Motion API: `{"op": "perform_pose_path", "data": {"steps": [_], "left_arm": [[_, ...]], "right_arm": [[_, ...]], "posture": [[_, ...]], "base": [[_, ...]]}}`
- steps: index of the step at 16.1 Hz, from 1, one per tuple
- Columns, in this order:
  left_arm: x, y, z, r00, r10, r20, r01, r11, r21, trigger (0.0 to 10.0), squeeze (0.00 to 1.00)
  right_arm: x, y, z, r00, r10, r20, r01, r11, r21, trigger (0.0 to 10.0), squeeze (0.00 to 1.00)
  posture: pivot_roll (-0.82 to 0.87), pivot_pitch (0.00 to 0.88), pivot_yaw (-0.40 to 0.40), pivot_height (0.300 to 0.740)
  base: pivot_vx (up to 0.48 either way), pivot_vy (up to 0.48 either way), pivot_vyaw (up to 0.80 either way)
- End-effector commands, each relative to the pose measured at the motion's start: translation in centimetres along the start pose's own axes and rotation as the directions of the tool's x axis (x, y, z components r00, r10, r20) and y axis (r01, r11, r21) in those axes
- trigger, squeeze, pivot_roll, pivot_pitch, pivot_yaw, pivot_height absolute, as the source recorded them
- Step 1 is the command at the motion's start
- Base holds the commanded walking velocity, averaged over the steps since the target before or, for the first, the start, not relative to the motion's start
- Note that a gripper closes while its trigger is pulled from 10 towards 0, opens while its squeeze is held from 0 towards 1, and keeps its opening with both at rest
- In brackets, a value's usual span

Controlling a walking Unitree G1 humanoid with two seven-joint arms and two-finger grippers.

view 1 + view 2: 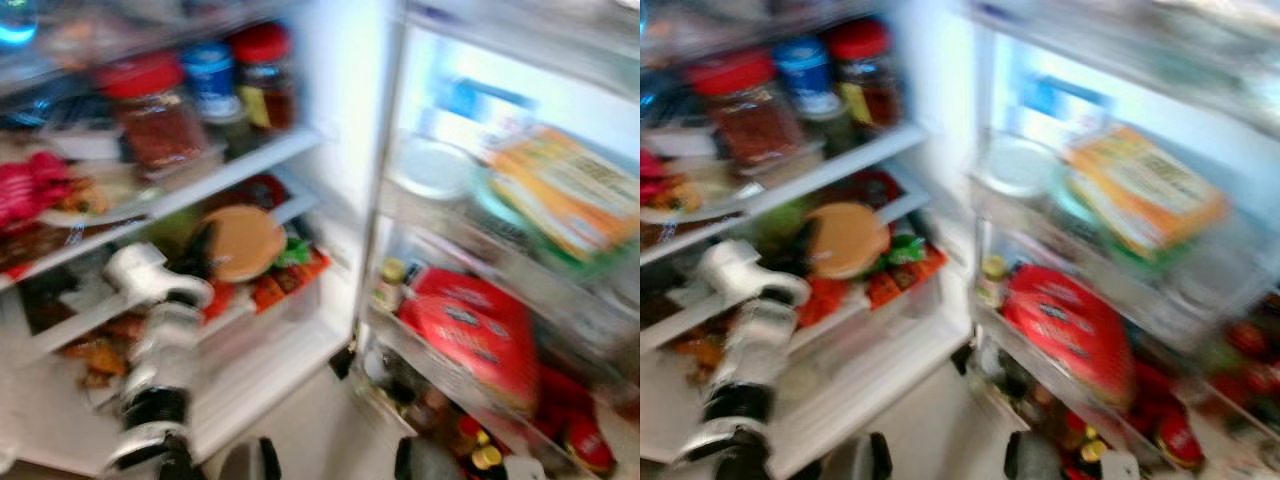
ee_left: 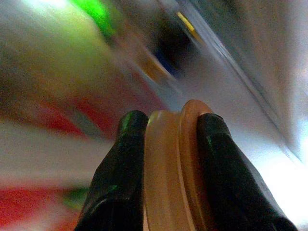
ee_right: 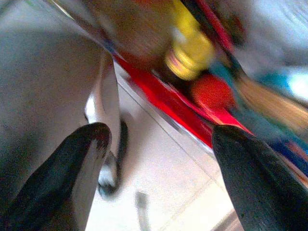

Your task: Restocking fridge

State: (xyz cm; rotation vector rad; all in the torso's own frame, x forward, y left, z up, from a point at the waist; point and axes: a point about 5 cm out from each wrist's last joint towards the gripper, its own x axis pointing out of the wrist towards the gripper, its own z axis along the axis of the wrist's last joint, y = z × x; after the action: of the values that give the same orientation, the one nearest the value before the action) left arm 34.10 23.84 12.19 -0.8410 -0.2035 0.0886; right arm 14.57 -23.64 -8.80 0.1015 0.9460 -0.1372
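Room: open white fridge (image 1: pixel 335 120) with its door swung wide on the right; pale floor (image 1: pixel 310 430) below. All of it looks blurry.

Shelves: white shelves (image 1: pixel 250 160) inside, packed full of food.

Jars: three on the upper shelf. One big red-lidded jar of reddish stuff (image 1: pixel 150 110), one blue-lidded jar (image 1: pixel 212 85), one dark jar with a red lid (image 1: pixel 265 75).

Other food: pink and red packets (image 1: pixel 30 190) at the left; orange and green packs (image 1: pixel 285 270) on the lower shelf.

Door racks: one round white tub (image 1: pixel 435 168), one orange and yellow flat box (image 1: pixel 570 195) lying tilted, one big red bag (image 1: pixel 470 335) lower down, and small bottles with yellow caps (image 1: pixel 480 450) at the bottom. How many bottles, I cannot tell.

Round thing: one flat tan disc like a lid (image 1: pixel 240 243), held up on its edge in front of the lower shelf.

Left arm: silver, bent up from below and reaching into the fridge.

Left gripper (image 2: pixel 173 139): two black fingers (image 2: pixel 127 159) squeezed onto the tan disc, one on each side of its rim.

Right gripper (image 3: pixel 161 144): down low beside the door's bottom rack, over the floor. Its fingers (image 3: pixel 72 173) are spread wide with nothing between them.
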Motion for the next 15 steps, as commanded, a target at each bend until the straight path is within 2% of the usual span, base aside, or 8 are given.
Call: {"op": "perform_pose_path", "data": {"steps": [1, 3, 5, 8, 10, 12, 15], "left_arm": [[0.1, -0.1, 0.0, 1.000, 0.014, 0.020, -0.014, 1.000, 0.011, 10.0, 0.00], [0.2, 1.1, 1.1, 0.988, 0.120, 0.099, -0.121, 0.993, 0.011, 10.0, 0.00], [0.2, 1.6, 1.4, 0.979, 0.159, 0.127, -0.163, 0.986, 0.024, 10.0, 0.00], [0.4, 2.4, 1.7, 0.964, 0.225, 0.145, -0.222, 0.974, -0.034, 10.0, 0.00], [0.5, 3.3, 1.8, 0.939, 0.315, 0.140, -0.298, 0.946, -0.130, 10.0, 0.00], [0.9, 3.0, 1.9, 0.942, 0.302, 0.146, -0.288, 0.951, -0.108, 10.0, 0.00], [1.8, 2.0, 2.2, 0.946, 0.281, 0.160, -0.264, 0.957, -0.120, 10.0, 0.00]], "right_arm": [[-0.2, -0.2, -0.6, 1.000, -0.007, -0.014, 0.007, 1.000, 0.016, 10.0, 0.00], [-0.2, -0.2, -0.7, 1.000, -0.009, -0.019, 0.010, 1.000, 0.026, 10.0, 0.00], [-0.2, -0.2, -0.7, 1.000, -0.009, -0.019, 0.010, 1.000, 0.029, 10.0, 0.00], [-0.2, -0.3, -0.7, 1.000, -0.005, -0.017, 0.006, 1.000, 0.027, 10.0, 0.00], [-0.2, -0.4, -0.6, 1.000, -0.004, -0.016, 0.004, 1.000, 0.023, 10.0, 0.00], [-0.3, -0.6, -0.6, 1.000, -0.001, -0.017, 0.001, 1.000, 0.012, 10.0, 0.00], [-0.4, -1.0, -0.7, 1.000, -0.003, -0.020, 0.003, 1.000, 0.003, 10.0, 0.00]], "posture": [[-0.14, 0.118, 0.050, 0.616], [-0.15, 0.121, 0.050, 0.616], [-0.15, 0.123, 0.047, 0.616], [-0.15, 0.130, 0.041, 0.616], [-0.17, 0.140, 0.034, 0.616], [-0.18, 0.146, 0.026, 0.616], [-0.20, 0.160, 0.010, 0.616]], "base": [[0.274, 0.000, 0.00], [0.000, 0.000, 0.00], [0.000, 0.000, 0.00], [0.000, 0.000, 0.00], [0.000, 0.000, 0.00], [0.000, 0.000, 0.00], [0.000, 0.000, 0.00]]}}
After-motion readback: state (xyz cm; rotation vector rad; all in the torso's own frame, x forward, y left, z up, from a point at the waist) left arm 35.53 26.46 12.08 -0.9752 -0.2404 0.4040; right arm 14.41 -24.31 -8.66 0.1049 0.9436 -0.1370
